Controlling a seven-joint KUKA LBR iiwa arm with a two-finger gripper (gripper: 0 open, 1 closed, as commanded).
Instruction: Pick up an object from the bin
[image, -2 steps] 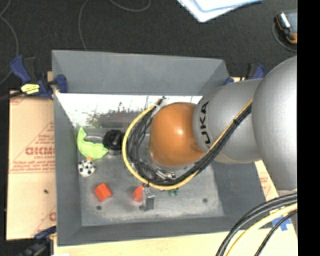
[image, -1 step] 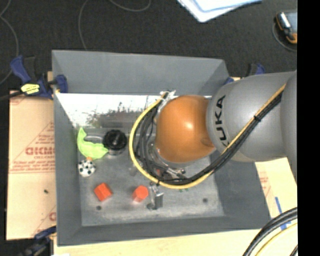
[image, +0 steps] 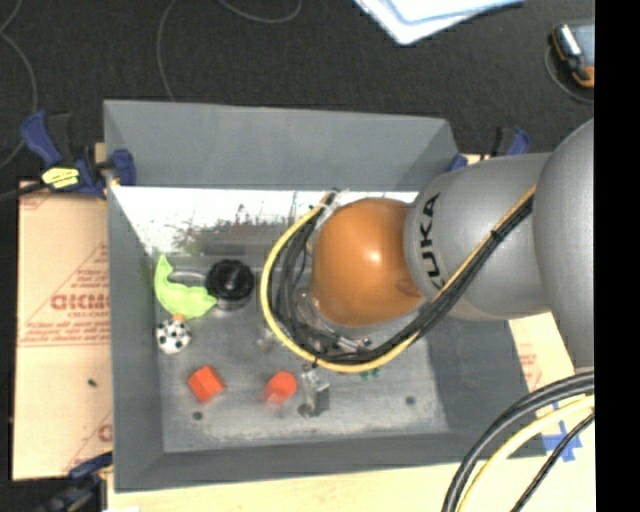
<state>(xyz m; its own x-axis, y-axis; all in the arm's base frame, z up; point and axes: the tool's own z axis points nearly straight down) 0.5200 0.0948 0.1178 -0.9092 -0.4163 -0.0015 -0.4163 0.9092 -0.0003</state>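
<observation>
The grey bin (image: 140, 300) holds a few loose things, all placed here by the small orange block (image: 281, 386) on its floor. The arm (image: 500, 240) comes in from up and right of that block, and its orange cover (image: 360, 262) hangs above and just right of it. A yellow-green curved piece (image: 180, 290) lies up and well left of the block, with a black round knob (image: 230, 280) nearer. An orange cube (image: 205, 383) sits apart to the block's left, and a black-and-white ball (image: 173, 337) lies further left. The fingers (image: 314, 397) stand just right of the block, and I cannot tell whether they are open or closed. The block looks the likeliest pick. To take it well, I judge they should shift left to straddle it, close squarely on flat sides, then lift straight so it cannot tip out.
</observation>
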